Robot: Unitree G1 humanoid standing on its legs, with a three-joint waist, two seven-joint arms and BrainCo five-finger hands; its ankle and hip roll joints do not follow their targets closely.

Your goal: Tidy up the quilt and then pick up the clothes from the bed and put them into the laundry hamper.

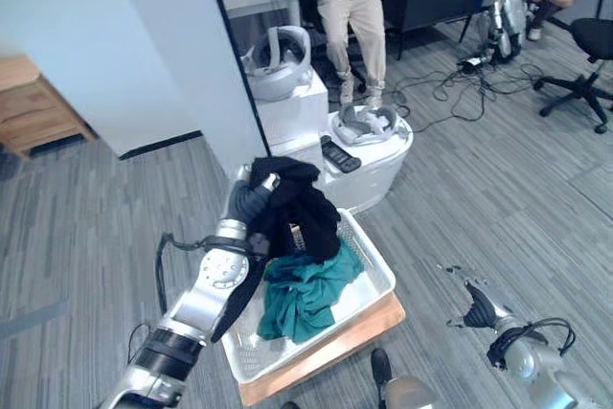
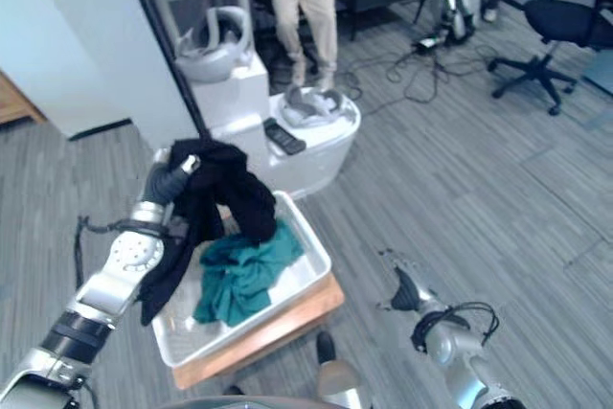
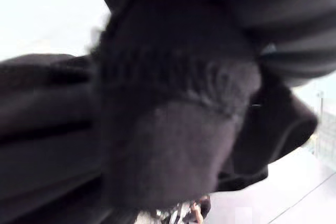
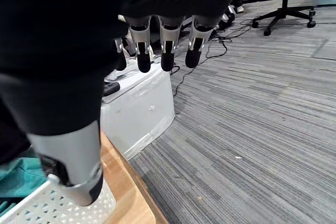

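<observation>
Black garment (image 3: 173, 129): lies directly against the left wrist camera, covering the left hand's fingers. In the head views it is bunched over the left hand (image 1: 257, 194), which is raised above the far left corner of the white laundry hamper (image 1: 378, 280). The fabric hangs from the hand down over the hamper's left rim. One silver finger shows at the top of the bundle; how tightly the fingers close on the cloth cannot be told.

Teal garment (image 1: 308, 289): lies crumpled inside the hamper, beside and partly under the hanging black fabric.

Hamper: sits on a raised wooden stand above the grey floor.

Right hand (image 4: 163, 40): hangs low at the robot's right, well apart from the hamper. Fingers straight and spread, thumb apart, holding and touching nothing.

Beyond the hamper: white cases (image 1: 369, 155) with headsets and a dark remote.
</observation>
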